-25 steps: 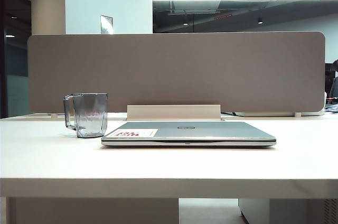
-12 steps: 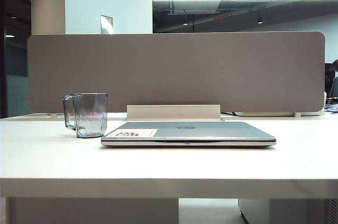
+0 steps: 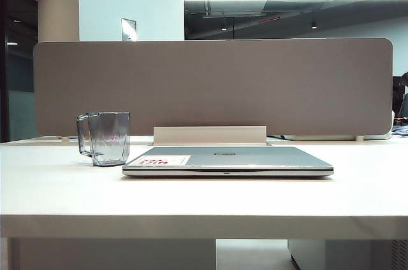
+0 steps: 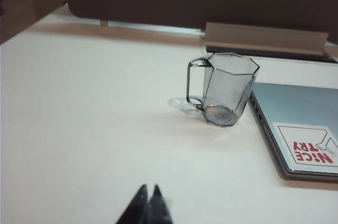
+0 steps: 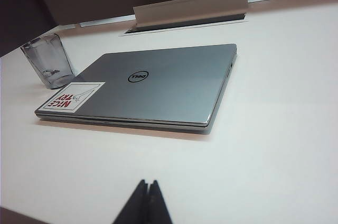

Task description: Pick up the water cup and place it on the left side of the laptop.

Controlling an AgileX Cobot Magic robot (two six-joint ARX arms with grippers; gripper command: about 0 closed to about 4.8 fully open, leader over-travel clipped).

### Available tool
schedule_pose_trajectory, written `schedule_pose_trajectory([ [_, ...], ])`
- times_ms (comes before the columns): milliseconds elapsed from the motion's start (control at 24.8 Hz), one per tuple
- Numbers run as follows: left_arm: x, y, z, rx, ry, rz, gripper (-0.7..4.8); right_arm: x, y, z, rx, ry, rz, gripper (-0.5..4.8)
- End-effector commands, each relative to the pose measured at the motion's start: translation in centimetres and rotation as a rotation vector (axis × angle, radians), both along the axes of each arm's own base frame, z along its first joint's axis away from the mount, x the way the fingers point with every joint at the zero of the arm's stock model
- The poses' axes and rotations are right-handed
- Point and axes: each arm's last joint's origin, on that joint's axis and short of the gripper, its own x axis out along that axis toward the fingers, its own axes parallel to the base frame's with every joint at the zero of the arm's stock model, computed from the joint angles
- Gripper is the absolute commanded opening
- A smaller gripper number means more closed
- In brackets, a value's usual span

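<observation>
The water cup (image 3: 107,138), a clear grey faceted mug with an angular handle, stands upright on the white table just left of the laptop (image 3: 227,160). The left wrist view shows the cup (image 4: 227,87) beside the laptop's sticker corner (image 4: 306,129). My left gripper (image 4: 149,188) is shut and empty, well short of the cup, over bare table. In the right wrist view the closed silver laptop (image 5: 153,84) lies ahead with the cup (image 5: 50,60) at its far corner. My right gripper (image 5: 148,183) is shut and empty, short of the laptop. Neither gripper shows in the exterior view.
A tall brown partition (image 3: 210,85) runs along the back of the white table (image 3: 204,200). A pale cable-tray flap (image 3: 209,134) stands behind the laptop.
</observation>
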Motion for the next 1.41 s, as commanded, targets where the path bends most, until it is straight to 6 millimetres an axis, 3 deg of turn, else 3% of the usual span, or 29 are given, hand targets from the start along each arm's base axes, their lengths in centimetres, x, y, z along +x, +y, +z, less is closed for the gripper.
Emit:
schedule_pose_trajectory([
  [40,0.0,0.0,-0.9,-0.002,-0.024,-0.018,-0.05,0.0,0.0,0.0,0.001,-0.010,0.000,-0.01],
  [323,-0.1,0.1,-2.8,-0.014,-0.017,-0.002,-0.05,0.0,0.0,0.0,0.001,-0.009,0.000,-0.01],
  [1131,-0.3,0.0,-2.7,-0.021,-0.025,-0.027,-0.05,0.0,0.0,0.0,-0.019,-0.017,-0.004,-0.01],
  [1414,-0.3,0.0,-2.8,-0.021,-0.020,-0.027,-0.05,0.2,-0.7,0.3,-0.141,-0.069,-0.230,-0.01],
])
